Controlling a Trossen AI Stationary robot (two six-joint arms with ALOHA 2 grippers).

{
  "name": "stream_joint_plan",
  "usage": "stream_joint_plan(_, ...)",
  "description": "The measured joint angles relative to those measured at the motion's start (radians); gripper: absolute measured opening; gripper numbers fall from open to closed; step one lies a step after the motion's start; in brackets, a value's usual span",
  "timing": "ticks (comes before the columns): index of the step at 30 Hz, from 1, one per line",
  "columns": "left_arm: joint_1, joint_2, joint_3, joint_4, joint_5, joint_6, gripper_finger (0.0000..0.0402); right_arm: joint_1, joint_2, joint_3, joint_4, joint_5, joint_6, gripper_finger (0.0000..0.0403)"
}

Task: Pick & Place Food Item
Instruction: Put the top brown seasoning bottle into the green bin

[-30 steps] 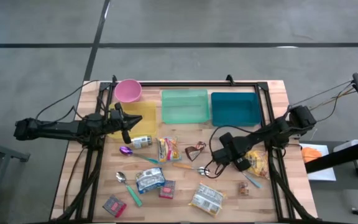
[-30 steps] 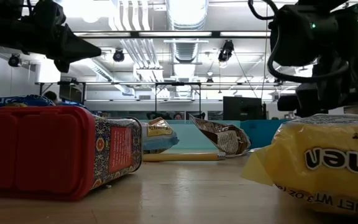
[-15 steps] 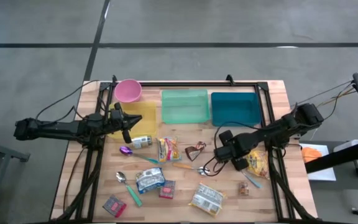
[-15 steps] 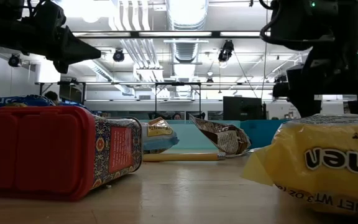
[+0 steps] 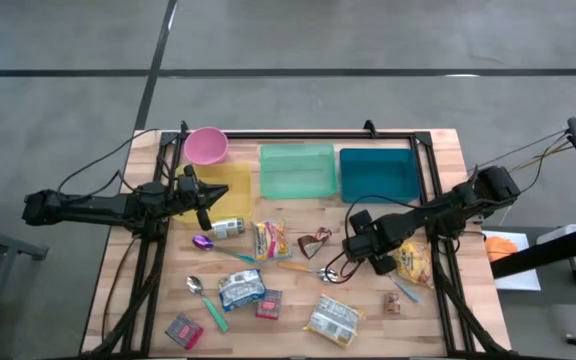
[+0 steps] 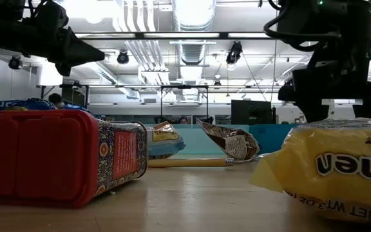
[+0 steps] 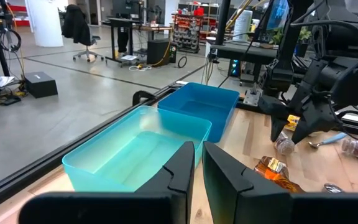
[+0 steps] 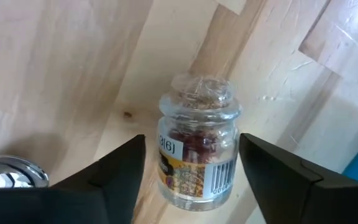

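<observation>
Between the two dark fingers of the right end effector (image 8: 188, 171) lies a small glass jar (image 8: 194, 155) — on its side on the wooden counter (image 8: 61, 74), with a finger on each side of it and a little gap left, so the fingers are open around it and not yet squeezing. The jar's long way runs straight ahead from the wrist, its clear lid pointing away, so the fingers sit across its round body. That looks like the right way to close on it. From above, the right end effector (image 5: 360, 247) is low over the middle right of the counter, just beside a spoon (image 5: 330, 272) and near a yellow noodle bag (image 5: 414, 262). The right arm is far nearer — the left end effector (image 5: 204, 203) hangs well apart, by the yellow bin (image 5: 230, 178), with its fingers shut and empty. The jar has a label with a bar code and some small numbers, too tiny to read well. The big yellow bag (image 6: 340, 171) close to the low camera shows "men" and "NET WT 3 OZ" upside down. A blue pack (image 6: 11, 103) behind the red tin (image 6: 57, 154) reads "Sauc".
</observation>
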Motion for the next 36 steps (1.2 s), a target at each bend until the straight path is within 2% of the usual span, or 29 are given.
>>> stream_joint_plan(5,0.000,0.000,0.000,0.000,0.000,0.001,0.0041,0.000,-0.002,-0.001,0.000,0.000,-0.004,0.0170)
stream_joint_plan(18,0.000,0.000,0.000,0.001,-0.001,0.005,0.0041,0.000,-0.002,-0.001,0.003,-0.004,0.088,0.0169)
stream_joint_plan(36,0.000,0.000,0.001,0.021,-0.003,-0.022,0.0041,0.000,-0.041,-0.004,0.016,-0.036,0.378,0.0169)
